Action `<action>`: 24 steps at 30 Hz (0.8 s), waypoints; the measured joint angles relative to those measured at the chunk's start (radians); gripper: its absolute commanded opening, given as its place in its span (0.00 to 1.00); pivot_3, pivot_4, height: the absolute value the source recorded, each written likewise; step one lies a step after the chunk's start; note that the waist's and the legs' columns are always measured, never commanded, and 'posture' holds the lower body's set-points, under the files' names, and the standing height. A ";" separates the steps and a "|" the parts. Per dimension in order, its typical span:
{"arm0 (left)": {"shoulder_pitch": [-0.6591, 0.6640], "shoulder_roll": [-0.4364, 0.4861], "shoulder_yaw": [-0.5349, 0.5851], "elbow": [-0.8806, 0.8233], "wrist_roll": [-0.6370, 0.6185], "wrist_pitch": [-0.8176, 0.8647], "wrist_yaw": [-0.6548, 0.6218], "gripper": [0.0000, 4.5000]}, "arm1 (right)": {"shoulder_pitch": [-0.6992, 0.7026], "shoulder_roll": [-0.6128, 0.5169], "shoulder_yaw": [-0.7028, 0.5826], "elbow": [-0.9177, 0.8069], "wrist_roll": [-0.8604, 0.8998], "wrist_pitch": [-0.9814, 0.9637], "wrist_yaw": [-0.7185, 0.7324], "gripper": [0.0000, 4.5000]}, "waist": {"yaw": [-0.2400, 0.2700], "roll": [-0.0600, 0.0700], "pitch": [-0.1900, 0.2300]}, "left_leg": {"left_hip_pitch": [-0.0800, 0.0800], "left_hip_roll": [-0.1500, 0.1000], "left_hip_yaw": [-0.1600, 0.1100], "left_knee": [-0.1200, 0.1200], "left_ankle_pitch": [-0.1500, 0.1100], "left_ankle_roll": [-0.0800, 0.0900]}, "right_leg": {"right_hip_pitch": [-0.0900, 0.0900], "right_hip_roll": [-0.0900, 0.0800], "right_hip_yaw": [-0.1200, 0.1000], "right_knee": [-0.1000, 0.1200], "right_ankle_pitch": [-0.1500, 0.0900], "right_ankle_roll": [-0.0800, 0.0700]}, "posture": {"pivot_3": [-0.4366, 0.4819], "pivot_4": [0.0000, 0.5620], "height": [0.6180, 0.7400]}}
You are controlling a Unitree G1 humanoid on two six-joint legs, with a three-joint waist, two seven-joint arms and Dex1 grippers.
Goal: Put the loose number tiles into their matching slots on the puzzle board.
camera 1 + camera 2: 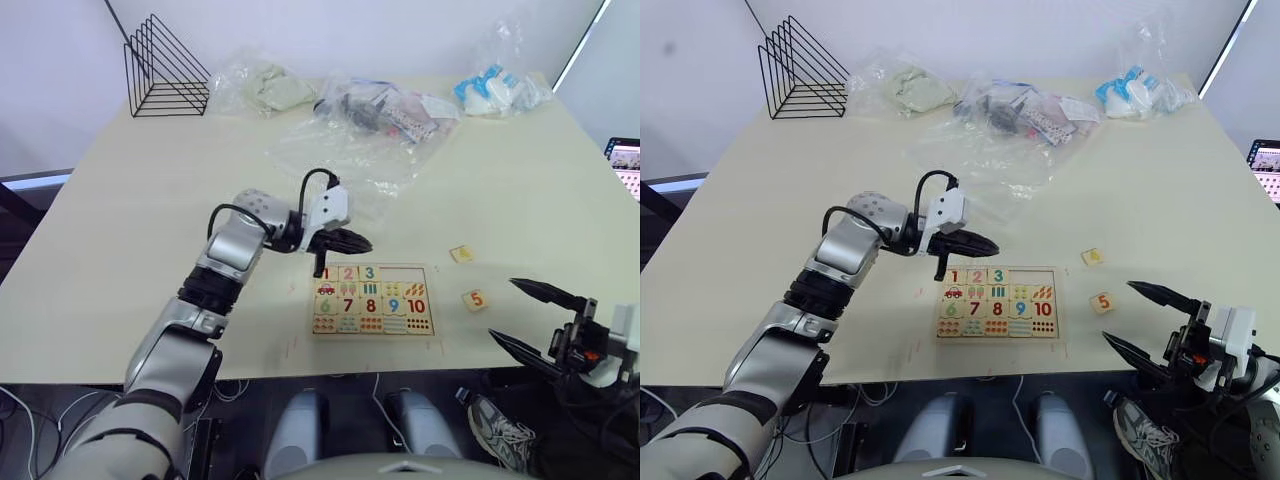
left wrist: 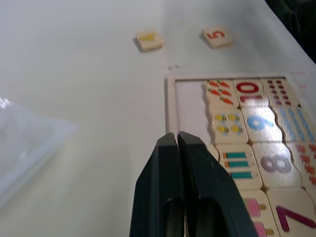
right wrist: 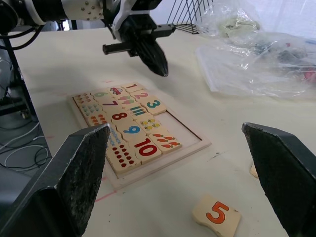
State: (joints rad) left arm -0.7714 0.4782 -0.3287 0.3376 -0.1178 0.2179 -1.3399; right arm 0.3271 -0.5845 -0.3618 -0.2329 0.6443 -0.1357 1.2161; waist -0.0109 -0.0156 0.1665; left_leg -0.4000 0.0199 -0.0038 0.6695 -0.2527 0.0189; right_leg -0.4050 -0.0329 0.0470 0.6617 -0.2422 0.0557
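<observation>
Your left gripper [image 1: 358, 241] is clenched, both black fingers pressed together with nothing between them, and it hangs just above the far edge of the puzzle board [image 1: 374, 300], over the top row. Right under it that row already carries the 1 tile [image 3: 131, 87], the 2 tile [image 3: 140, 95] and the 3 tile [image 3: 153, 104], side by side from the board's left end. Past the 3, the rest of the row is bare: the empty slots [image 2: 187, 101] show as a pale recess reaching to the board's right rim.

Your right gripper [image 1: 535, 318] sits low at the near right corner of the table [image 1: 150, 250], fingers spread wide, holding nothing, well apart from the board.

Look between that gripper and the board and you find the 5 tile [image 1: 475, 299] lying flat, face up, red digit showing, just off the board's right edge. A little farther back lies a second loose tile [image 1: 461, 254] with a yellow mark; its digit is a 4.

Farther out, clear plastic bags [image 1: 380, 115] are scattered along the back of the table, and a black wire rack [image 1: 163, 70] stands at the far left corner.
</observation>
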 measured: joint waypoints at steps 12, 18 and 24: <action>0.047 0.026 -0.003 -0.003 0.017 -0.033 -0.038 0.02 | 0.002 0.000 0.000 -0.003 0.000 0.000 -0.004 1.00 | 0.001 0.000 0.000 | 0.000 0.000 0.000 0.000 0.000 0.000 | 0.000 0.000 0.000 0.000 0.000 0.000 | 0.48 0.27 1.00; 0.071 0.037 -0.009 -0.009 0.022 -0.053 -0.044 0.02 | 0.007 0.000 0.000 -0.007 0.000 0.000 -0.007 1.00 | 0.001 0.000 0.000 | 0.000 0.000 0.000 0.000 0.000 0.000 | 0.000 0.000 0.000 0.000 0.000 0.000 | 0.48 0.27 1.00; 0.082 0.043 -0.019 -0.014 0.036 -0.057 -0.052 0.02 | 0.012 0.000 0.000 -0.007 0.000 0.000 -0.007 1.00 | 0.000 0.000 0.000 | 0.000 0.000 0.000 0.000 0.000 0.000 | 0.000 0.000 0.000 0.000 0.000 0.000 | 0.48 0.27 1.00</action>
State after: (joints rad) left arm -0.6894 0.5216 -0.3473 0.3232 -0.0823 0.1612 -1.3921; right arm 0.3396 -0.5846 -0.3619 -0.2400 0.6444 -0.1357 1.2089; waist -0.0105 -0.0155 0.1665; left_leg -0.4000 0.0199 -0.0037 0.6696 -0.2527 0.0189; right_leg -0.4050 -0.0331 0.0470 0.6617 -0.2422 0.0558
